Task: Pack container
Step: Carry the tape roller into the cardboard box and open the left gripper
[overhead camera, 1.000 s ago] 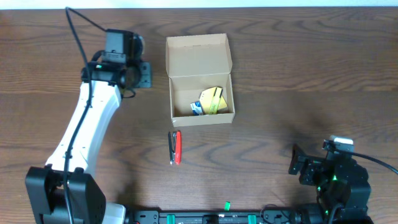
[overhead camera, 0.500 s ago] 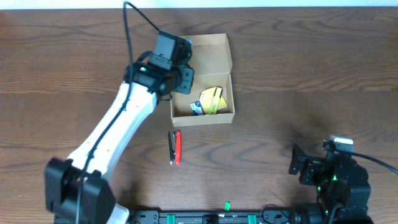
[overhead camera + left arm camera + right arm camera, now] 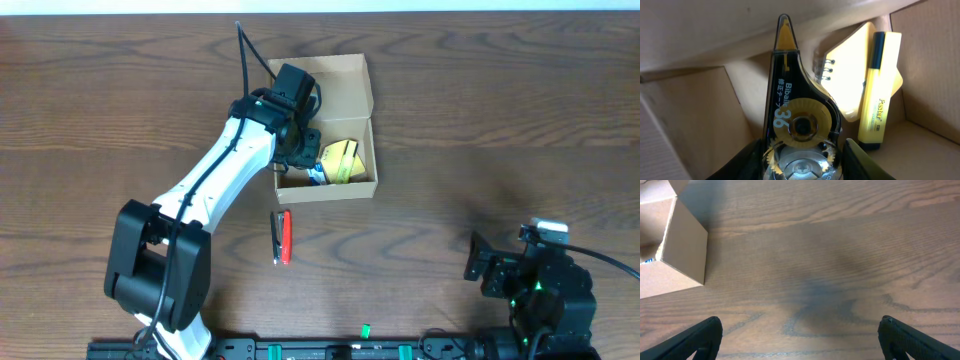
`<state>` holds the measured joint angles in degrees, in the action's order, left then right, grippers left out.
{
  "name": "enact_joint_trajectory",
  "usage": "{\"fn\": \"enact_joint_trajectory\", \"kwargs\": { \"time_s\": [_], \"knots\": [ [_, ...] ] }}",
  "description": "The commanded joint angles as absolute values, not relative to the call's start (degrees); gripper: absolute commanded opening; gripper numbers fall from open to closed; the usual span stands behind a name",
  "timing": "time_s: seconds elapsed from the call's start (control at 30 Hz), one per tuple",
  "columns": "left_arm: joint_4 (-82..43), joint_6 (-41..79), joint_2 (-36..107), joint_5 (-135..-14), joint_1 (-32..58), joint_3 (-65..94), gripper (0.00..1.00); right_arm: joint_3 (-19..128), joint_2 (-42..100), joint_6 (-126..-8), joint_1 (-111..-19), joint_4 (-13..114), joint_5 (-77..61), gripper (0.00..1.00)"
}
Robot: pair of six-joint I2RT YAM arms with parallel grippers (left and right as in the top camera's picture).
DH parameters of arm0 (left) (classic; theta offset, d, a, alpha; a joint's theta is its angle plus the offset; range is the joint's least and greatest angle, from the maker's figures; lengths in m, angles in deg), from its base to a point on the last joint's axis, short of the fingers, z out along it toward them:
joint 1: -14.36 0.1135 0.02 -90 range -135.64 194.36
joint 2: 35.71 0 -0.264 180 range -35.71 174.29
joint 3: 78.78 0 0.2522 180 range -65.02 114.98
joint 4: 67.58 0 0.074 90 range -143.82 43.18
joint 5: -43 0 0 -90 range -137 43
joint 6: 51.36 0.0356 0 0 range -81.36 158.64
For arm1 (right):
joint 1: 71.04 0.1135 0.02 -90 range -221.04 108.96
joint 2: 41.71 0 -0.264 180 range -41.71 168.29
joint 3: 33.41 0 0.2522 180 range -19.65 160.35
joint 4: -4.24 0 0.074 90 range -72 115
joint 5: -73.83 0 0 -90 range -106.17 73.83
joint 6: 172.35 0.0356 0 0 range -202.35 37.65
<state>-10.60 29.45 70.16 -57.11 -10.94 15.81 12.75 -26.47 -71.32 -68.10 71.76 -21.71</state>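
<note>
Dark wood-grain table (image 3: 500, 120) bears the open cardboard container (image 3: 340, 85).

Cardboard box (image 3: 330, 192) stands on the worktop (image 3: 500, 120), midway across and toward the far side. Its flap lid (image 3: 340, 85) lies back behind it, on the far side.

Left end effector (image 3: 303, 155) is inside the box, in the left half. A correction tape dispenser (image 3: 790, 115) sits between its fingers.

Spiral notepad (image 3: 850, 75) occupies the right half of the box. A highlighter (image 3: 880, 90) lies on it, right of the dispenser.

A slim elongated item (image 3: 283, 237), kind not discernible, lies on the worktop just before the box's front left corner, apart from it.

Right end effector (image 3: 476, 258) sits at the near right, well apart from the box.
</note>
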Motion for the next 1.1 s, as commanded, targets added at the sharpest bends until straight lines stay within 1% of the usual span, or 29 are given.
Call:
{"fn": "enact_joint_trajectory", "kwargs": {
  "time_s": [0.0, 0.23, 0.33, 0.4, 0.43, 0.57, 0.63, 0.8, 0.93, 1.07],
  "knots": [
    [-10.1, 27.9, 72.1, -57.8, -11.5, 17.0, 0.23, 12.8, -26.8, -72.2, -68.6, 71.8, -21.5, 0.99],
    [-10.2, 27.9, 73.9, -58.5, -11.6, 17.0, 0.24, 12.8, -26.8, -72.1, -68.6, 71.8, -21.5, 0.99],
    [-10.2, 27.9, 73.9, -58.5, -11.6, 17.0, 0.33, 12.8, -26.8, -72.2, -68.6, 71.8, -21.5, 0.99],
    [-10.2, 27.9, 73.9, -58.5, -11.6, 17.0, 0.37, 12.8, -26.8, -72.1, -68.6, 71.8, -21.5, 0.99],
    [-10.2, 27.9, 73.9, -58.5, -11.6, 17.0, 0.40, 12.8, -26.8, -72.1, -68.6, 71.8, -21.5, 0.99],
    [-10.4, 27.9, 73.9, -58.5, -11.6, 17.0, 0.47, 12.8, -26.8, -72.2, -68.6, 71.8, -21.5, 0.99],
    [-10.4, 27.9, 73.9, -58.5, -11.6, 17.0, 0.50, 12.8, -26.8, -72.2, -68.6, 71.8, -21.5, 0.99],
    [-10.4, 27.8, 73.9, -58.5, -11.6, 17.0, 0.54, 12.8, -26.8, -72.2, -68.6, 71.8, -21.5, 0.99],
    [-11.0, 27.9, 73.8, -58.4, -11.6, 17.0, 0.63, 12.8, -26.8, -72.2, -68.6, 71.8, -21.5, 0.99],
    [-12.0, 27.9, 73.5, -58.4, -11.6, 17.3, 0.63, 12.8, -26.8, -72.2, -68.6, 71.8, -21.5, 0.99]
  ]
}}
